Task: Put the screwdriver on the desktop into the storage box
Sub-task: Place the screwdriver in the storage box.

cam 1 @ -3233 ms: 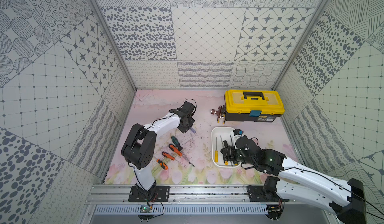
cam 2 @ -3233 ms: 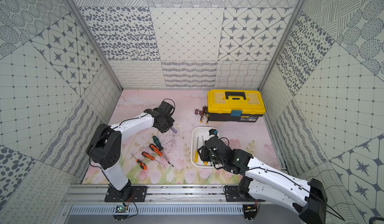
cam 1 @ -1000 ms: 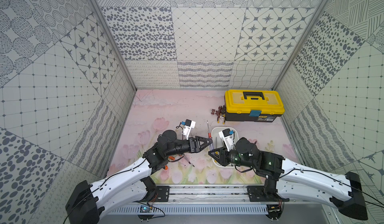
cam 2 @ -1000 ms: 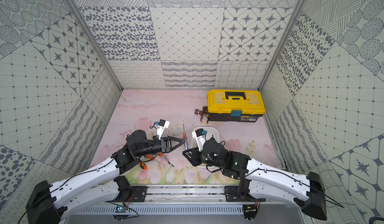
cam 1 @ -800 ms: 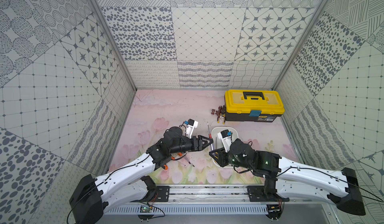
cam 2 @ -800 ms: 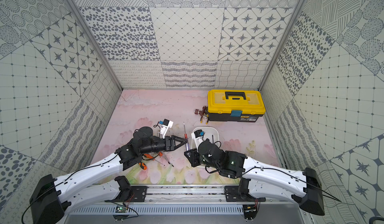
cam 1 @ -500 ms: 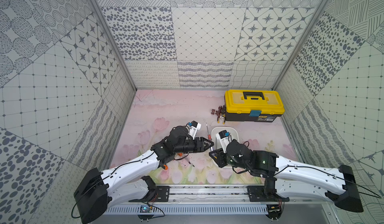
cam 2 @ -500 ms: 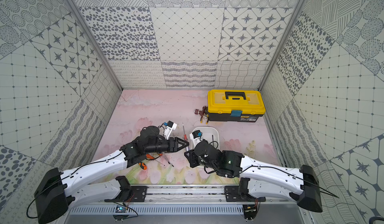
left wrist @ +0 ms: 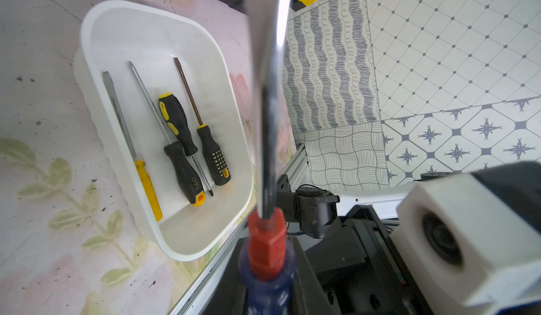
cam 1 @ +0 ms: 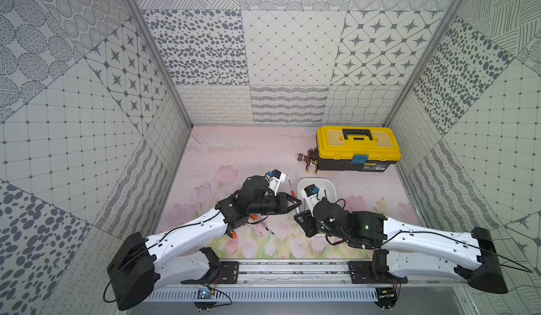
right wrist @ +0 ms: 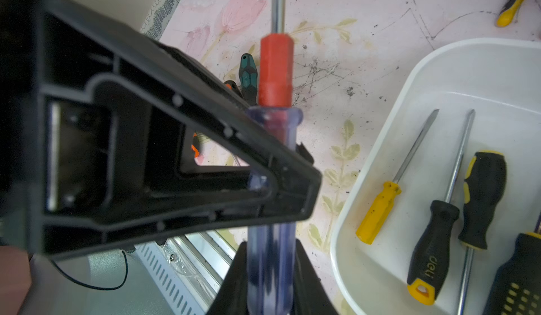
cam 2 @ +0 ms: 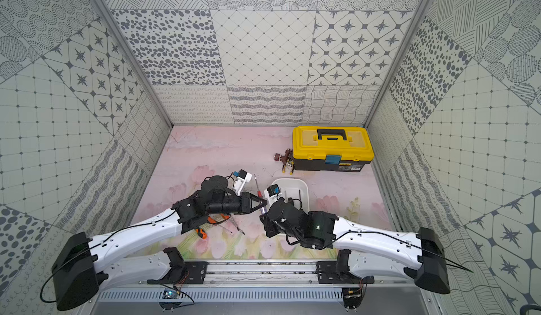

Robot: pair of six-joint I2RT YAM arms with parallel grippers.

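A screwdriver (cam 1: 292, 195) with a clear blue handle, red collar and steel shaft is held above the desktop (cam 1: 234, 152), just left of the white storage box (cam 1: 330, 186). My left gripper (cam 1: 298, 203) is shut on the blue handle, reaching in from the left. My right gripper (cam 1: 297, 215) is shut on the same handle nearer its butt. In the right wrist view the handle (right wrist: 270, 255) runs between the right gripper (right wrist: 269, 275) and under the left fingers (right wrist: 175, 167). The left wrist view shows the red collar (left wrist: 266, 240) above the left gripper (left wrist: 268, 284). Several screwdrivers (left wrist: 181, 164) lie in the box (left wrist: 87, 35).
A yellow-lidded black toolbox (cam 1: 357, 146) stands at the back right, with small tools (cam 1: 307, 158) beside it. Orange-handled screwdrivers (cam 1: 232, 234) and a green-handled one (right wrist: 248, 76) lie on the desktop under the left arm. The metal rail (cam 1: 292, 269) runs along the front.
The left gripper has lifted the screwdriver off the desktop and carried it right, up to the right gripper. The right gripper has closed on the blue handle.
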